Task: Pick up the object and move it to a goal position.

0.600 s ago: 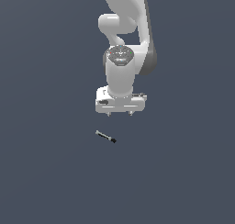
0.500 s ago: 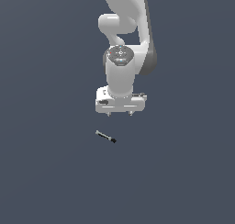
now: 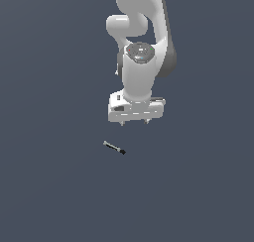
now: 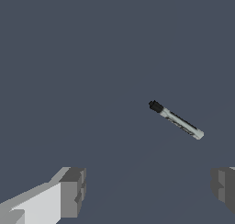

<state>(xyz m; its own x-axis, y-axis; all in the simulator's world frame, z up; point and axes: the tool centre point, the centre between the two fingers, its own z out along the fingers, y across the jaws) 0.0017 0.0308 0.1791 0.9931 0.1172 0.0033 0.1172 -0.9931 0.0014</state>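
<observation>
Plain slate-grey bench (image 3: 54,196), bare but for the object (image 3: 114,148), a thin grey-and-black stick lying flat, near but apart from the claw (image 3: 138,122), spread wide, empty. Likely light, stiff, slippery; best pinched mid-shaft across its narrow width.

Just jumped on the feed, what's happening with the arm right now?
A single Panda arm is set up to pick a small stick off the dark floor. The gripper hangs above the floor with its jaws spread wide and nothing between them. The stick lies flat, light grey at one end and black at the other, off to the exterior view's left of the gripper and nearer the camera. In the wrist view it lies ahead of the fingers, not between them. Nothing is grasped yet.
</observation>
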